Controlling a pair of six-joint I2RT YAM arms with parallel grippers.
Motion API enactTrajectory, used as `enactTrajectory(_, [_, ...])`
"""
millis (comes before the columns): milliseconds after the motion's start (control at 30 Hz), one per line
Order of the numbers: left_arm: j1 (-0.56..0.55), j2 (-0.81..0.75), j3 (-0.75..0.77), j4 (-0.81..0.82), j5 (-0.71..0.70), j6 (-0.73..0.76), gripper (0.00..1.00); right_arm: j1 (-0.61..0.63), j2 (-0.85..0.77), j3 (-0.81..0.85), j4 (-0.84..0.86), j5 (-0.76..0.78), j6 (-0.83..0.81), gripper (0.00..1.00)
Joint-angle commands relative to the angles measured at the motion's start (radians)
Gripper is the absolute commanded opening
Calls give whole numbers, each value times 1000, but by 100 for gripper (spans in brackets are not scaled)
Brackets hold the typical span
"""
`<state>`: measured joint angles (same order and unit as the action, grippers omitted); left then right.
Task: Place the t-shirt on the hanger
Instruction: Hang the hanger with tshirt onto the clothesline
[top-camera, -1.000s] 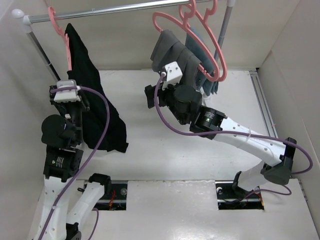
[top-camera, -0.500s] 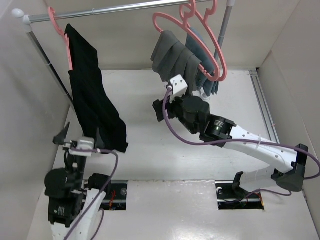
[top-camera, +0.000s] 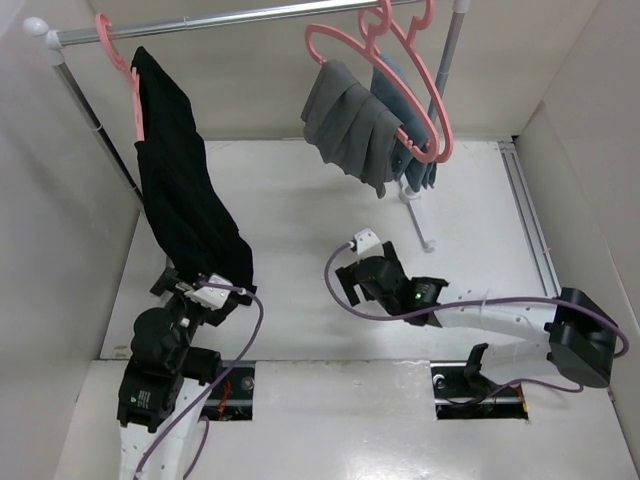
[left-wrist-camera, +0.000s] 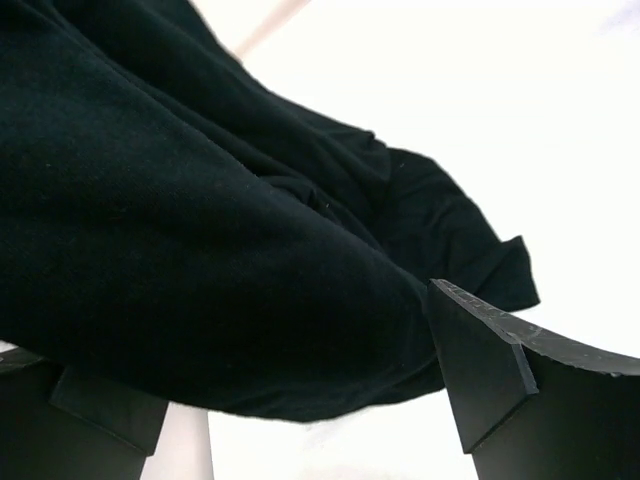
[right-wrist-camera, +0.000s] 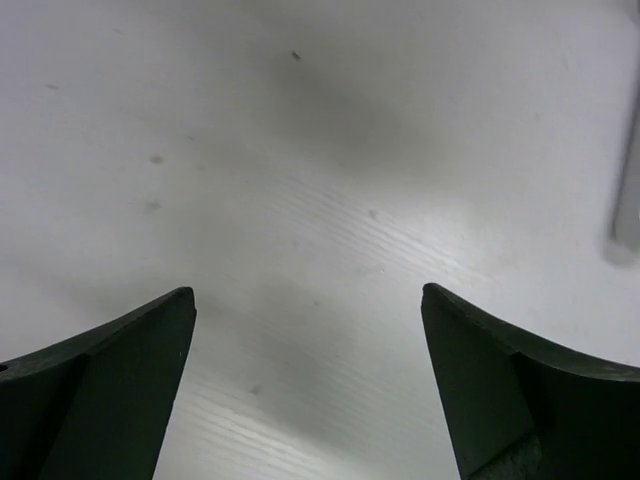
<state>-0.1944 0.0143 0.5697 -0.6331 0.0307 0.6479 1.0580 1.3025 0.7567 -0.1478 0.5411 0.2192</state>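
The black t-shirt hangs on the pink hanger at the left end of the rail. It drapes down above the table, with its hem bunched near the left arm. My left gripper is low at the hem and open. In the left wrist view the t-shirt fills the frame just ahead of the wide-apart fingers, which hold nothing. My right gripper is low over the middle of the table, open and empty. The right wrist view shows only bare white table between its fingers.
A metal rail spans the back. A dark grey garment and a blue-grey garment hang on other pink hangers at its right end. The rack's foot rests on the table behind my right arm. White walls close in both sides.
My left arm dropped from beside the hanging t-shirt to its hem near the table's front. My right arm drew back from the grey garment and sank to the table.
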Motion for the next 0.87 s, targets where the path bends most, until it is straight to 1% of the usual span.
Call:
enactTrajectory(0, [1,-195,-8,46,73,-11,100,-16,-95,-80,67,143,179,99])
enactTrajectory(33, [1,-195,-8,33,95,-11,100,-27,-136,-142,67,166,260,99])
enactTrajectory(67, [1,-204,-8,33,110,-11,100,-27,-156,-170,67,210,294,99])
enactTrajectory(167, [1,-214,-31,42,110,-17,100,-27,-226,-246,67,267,402,99])
enactTrajectory(300, [10,-214,-85,96,16,-68,100,-27,-256,-229,-56,318,485,99])
enactTrajectory(333, [10,-214,-85,96,15,-68,100,-27,-256,-217,-97,332,514,99])
enactTrajectory(367, [10,-214,-85,96,15,-68,100,-27,-247,-189,-181,345,563,99])
enactTrajectory(400, [10,-214,-94,96,15,-68,100,-27,-232,-174,-217,356,577,99])
enactTrajectory(467, [10,-223,-94,96,6,-68,100,-27,-201,-149,-293,369,586,99])
enactTrajectory(533, [10,-223,-94,105,-3,-77,100,-27,-178,-113,-321,369,595,99])
enactTrajectory(633, [10,-223,-94,105,-3,-77,100,-27,-134,-62,-355,369,595,99])
enactTrajectory(767, [10,-223,-94,105,-3,-77,100,-27,-82,7,-355,359,583,99])
enactTrajectory(833, [10,-223,-94,105,-3,-77,100,-27,-49,55,-366,359,533,99])
